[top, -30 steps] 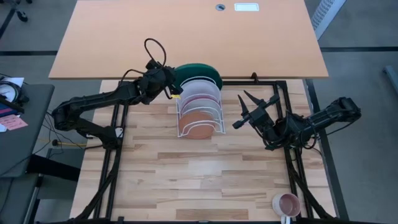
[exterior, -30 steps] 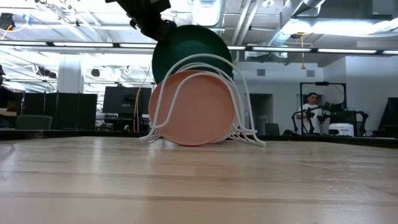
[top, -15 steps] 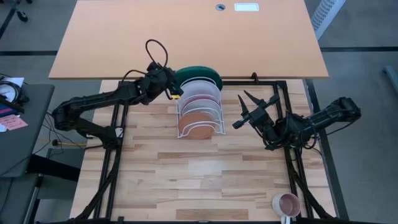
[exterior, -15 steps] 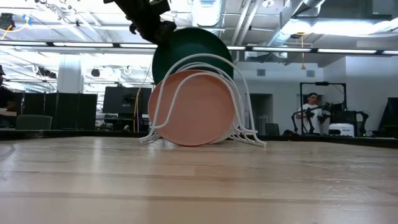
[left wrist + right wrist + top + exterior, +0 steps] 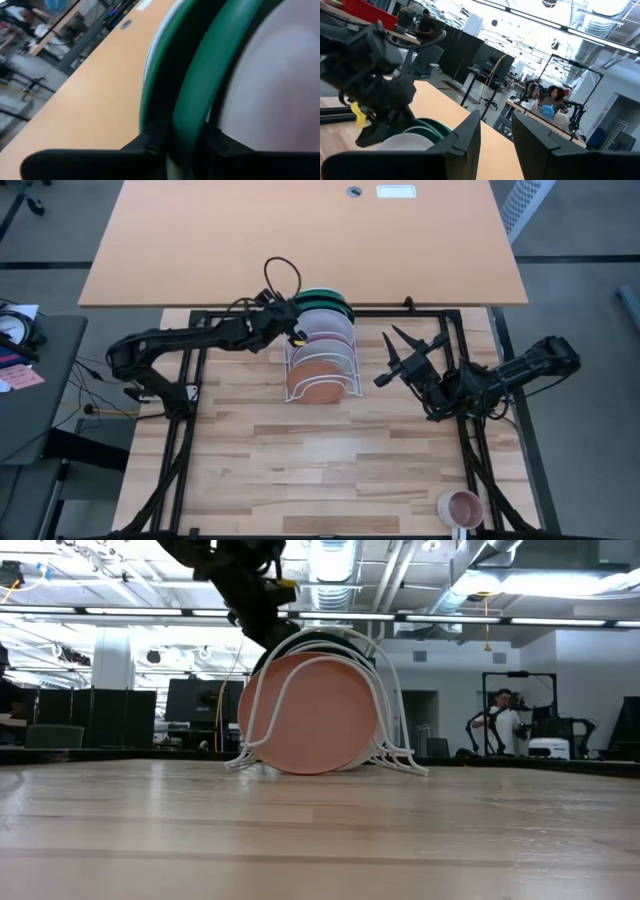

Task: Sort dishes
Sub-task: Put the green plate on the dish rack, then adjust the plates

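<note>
Several plates stand on edge in one white wire rack (image 5: pixel 322 368) on the table (image 5: pixel 330 470): terracotta plate (image 5: pixel 318 378) in front, then pink and white plates (image 5: pixel 326 323) and two dark green plates (image 5: pixel 325 296) at the back. The left gripper (image 5: pixel 297 333) sits at one green plate's rim with that rim between its narrowly parted fingers. The right gripper (image 5: pixel 397 356) waits beside the rack, spread open and empty; one pink mug (image 5: pixel 462 508) stands at the table's near edge.

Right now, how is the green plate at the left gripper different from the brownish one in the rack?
The green plate stands at the back of the white rack; the brown plate stands at the front. The left gripper is at the green plate's rim; nothing touches the brown plate. Both are round and stand on edge.
</note>
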Robot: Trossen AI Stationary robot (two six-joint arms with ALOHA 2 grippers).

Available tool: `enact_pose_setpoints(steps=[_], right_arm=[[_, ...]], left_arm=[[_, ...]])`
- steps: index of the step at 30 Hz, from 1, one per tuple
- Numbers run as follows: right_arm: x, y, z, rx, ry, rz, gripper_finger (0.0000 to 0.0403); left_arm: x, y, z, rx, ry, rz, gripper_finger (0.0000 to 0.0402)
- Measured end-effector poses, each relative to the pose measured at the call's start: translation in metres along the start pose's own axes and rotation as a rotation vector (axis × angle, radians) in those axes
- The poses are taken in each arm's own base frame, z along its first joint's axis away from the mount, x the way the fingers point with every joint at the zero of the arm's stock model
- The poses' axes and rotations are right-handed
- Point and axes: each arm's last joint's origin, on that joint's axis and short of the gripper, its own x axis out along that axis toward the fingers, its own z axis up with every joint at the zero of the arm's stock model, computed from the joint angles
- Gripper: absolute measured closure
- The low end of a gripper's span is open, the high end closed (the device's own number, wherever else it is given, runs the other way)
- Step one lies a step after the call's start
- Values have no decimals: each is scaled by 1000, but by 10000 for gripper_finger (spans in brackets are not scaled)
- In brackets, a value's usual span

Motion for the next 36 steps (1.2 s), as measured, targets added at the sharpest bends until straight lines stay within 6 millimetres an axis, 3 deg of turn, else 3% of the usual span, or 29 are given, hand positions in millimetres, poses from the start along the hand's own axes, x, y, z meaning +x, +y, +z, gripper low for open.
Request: enact_pose_setpoints(steps=[6,15,27,36], right_arm=[[0,1,-1,-14,2,3,287],[0,1,-1,-9,3,4,287],[0,1,-1,-6,3,3,287],[0,1,-1,-6,7,1,287]], left_arm=[[1,-1,0,0,2,11,348],[-15,5,7,-13,-48,-17,338],[-67,34,19,-88,-151,-52,230],[-124,71,15,-182,-241,-117,217]])
